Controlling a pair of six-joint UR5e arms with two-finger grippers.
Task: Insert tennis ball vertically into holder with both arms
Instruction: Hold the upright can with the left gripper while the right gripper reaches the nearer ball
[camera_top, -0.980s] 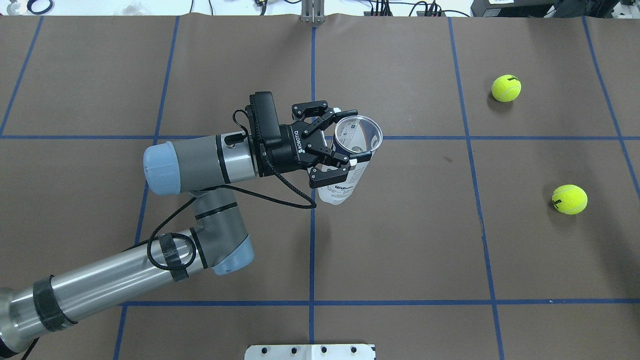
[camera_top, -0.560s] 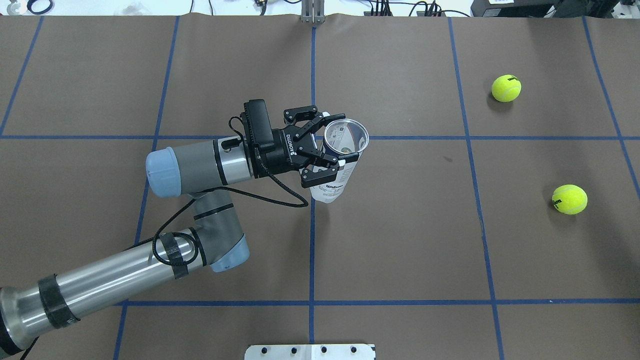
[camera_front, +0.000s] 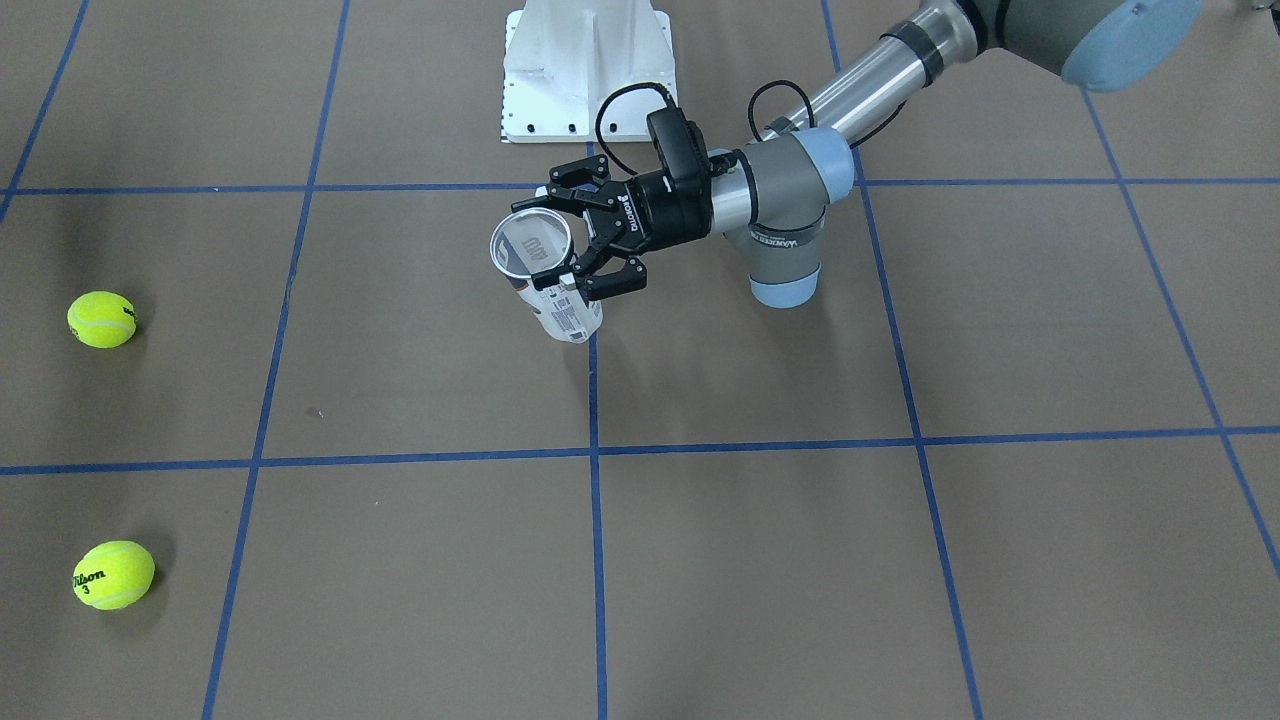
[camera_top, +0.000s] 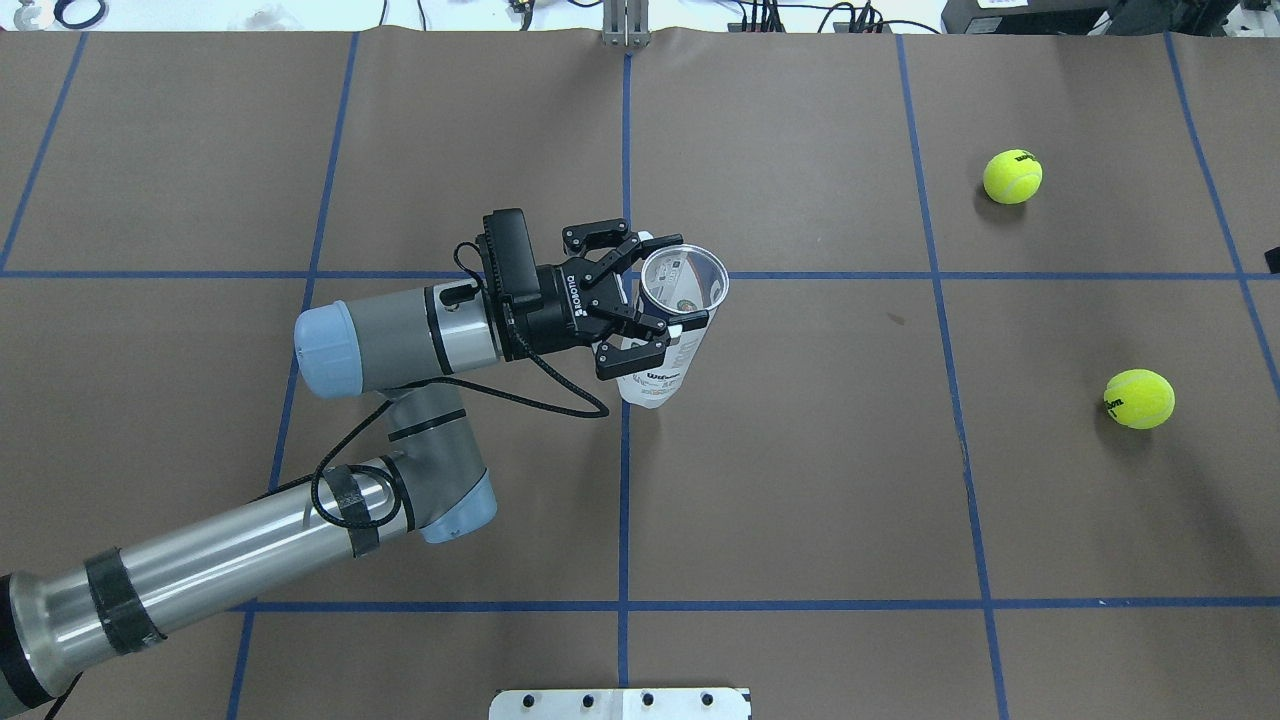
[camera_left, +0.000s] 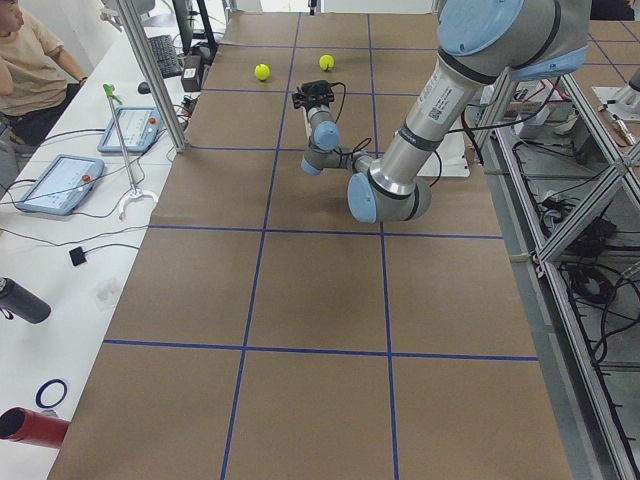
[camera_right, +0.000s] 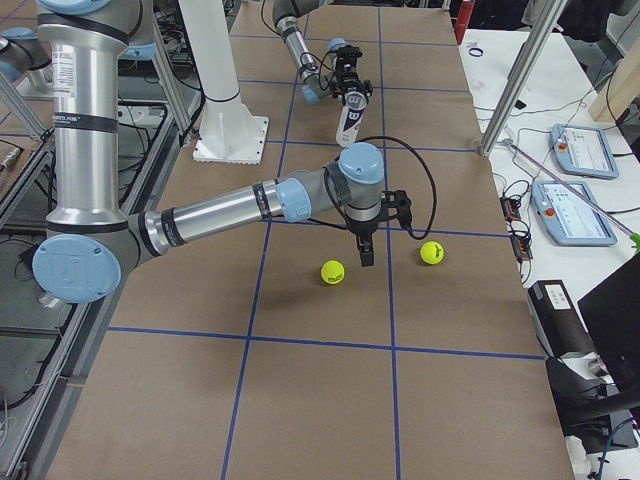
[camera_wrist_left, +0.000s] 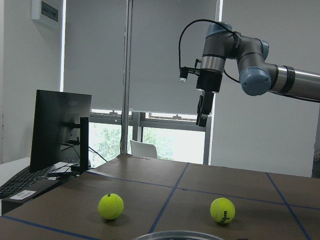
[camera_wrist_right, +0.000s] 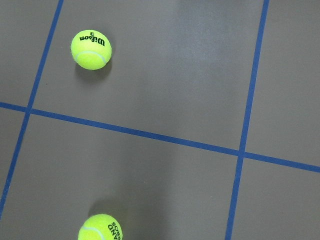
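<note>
The holder, a clear can with a white and navy label, is held in the air, tilted a little, with its open mouth up, near the table's middle; it also shows in the front view. My left gripper is shut on the holder's upper part from the side, also seen in the front view. Two yellow tennis balls lie on the table at the right. My right gripper hangs pointing down between them, above the table; I cannot tell whether it is open or shut. The right wrist view shows both balls below.
A white pedestal base stands at the robot's side of the table. Blue tape lines cross the brown table cover. A tablet and cables lie on a side bench. A person sits beyond the left end.
My left gripper has carried the holder a little to the left and lower. The two balls have not moved.
</note>
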